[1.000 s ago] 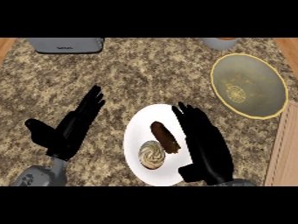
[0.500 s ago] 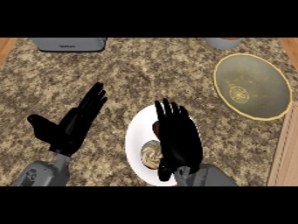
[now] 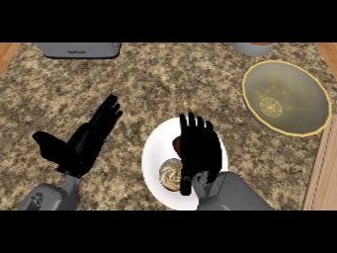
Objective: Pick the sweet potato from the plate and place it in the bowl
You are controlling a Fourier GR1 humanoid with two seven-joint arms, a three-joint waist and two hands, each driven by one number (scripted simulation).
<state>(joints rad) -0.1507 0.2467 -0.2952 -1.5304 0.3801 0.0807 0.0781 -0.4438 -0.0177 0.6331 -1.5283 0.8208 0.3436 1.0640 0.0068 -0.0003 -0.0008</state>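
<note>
Nearest, at the bottom: two grey forearms coming up from the lower edge. On the right, the right hand (image 3: 198,150) lying flat over the white plate (image 3: 153,157), fingers straight and close together, pointing away, thumb low near the wrist. Not curled round anything. Covers most of the middle of the plate.

Just to the left of that hand, a small bit of the sweet potato (image 3: 177,144) peeking out, dark reddish brown, on the plate. Rest of it hidden under the fingers. Cannot tell whether touched or not.

Below the sweet potato, also on the plate, a round tan swirly pastry (image 3: 169,176), partly hidden by the hand.

To the left, on the speckled counter (image 3: 149,84), the left hand (image 3: 83,141), spread flat with fingers straight and thumb sticking out to the side. Holding nothing. Well apart from the plate.

Farther off to the right, the bowl (image 3: 286,97), greenish with a yellow rim, nothing in it. Apart from the plate.

At the right edge, a wooden board (image 3: 335,168) just beside the bowl.

Farthest back, a grey toaster (image 3: 78,49) at the top left, and a grey cup (image 3: 253,48) at the top, both cut off by the edge.
</note>
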